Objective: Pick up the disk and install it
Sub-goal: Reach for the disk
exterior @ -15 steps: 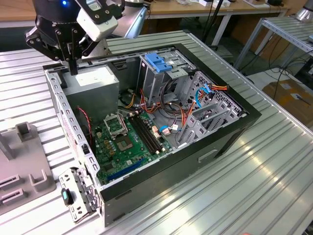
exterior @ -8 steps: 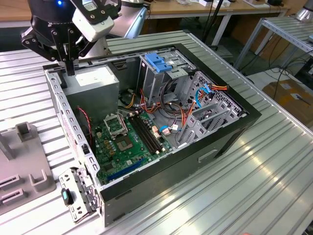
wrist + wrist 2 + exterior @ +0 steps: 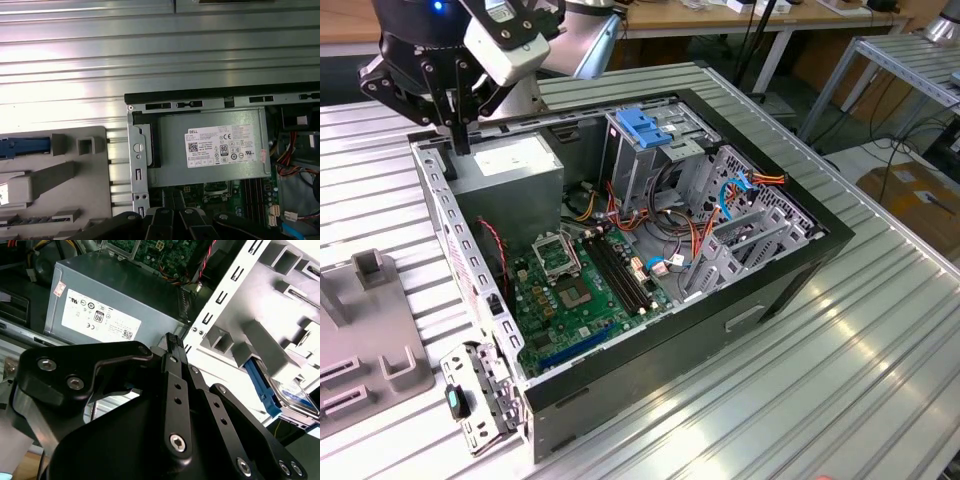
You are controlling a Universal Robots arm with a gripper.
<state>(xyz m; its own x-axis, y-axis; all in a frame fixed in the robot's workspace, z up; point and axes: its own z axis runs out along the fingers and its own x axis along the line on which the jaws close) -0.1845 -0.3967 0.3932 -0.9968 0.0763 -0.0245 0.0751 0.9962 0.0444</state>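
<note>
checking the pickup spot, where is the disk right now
In the second wrist view the disk sits in the grey holder just outside the computer case, blue rail showing, apart from the gripper.

You're in a robotics lab or workshop here: a robot arm (image 3: 505, 45) hangs over a gutted computer case (image 3: 720, 330) on a ribbed aluminium tabletop (image 3: 840, 380). A grey parts fixture (image 3: 360, 370) sits beside it, and behind you've got workbenches (image 3: 720, 20) with cables (image 3: 757, 45) dangling, plus a cardboard box (image 3: 910, 195) off to the side.
</note>
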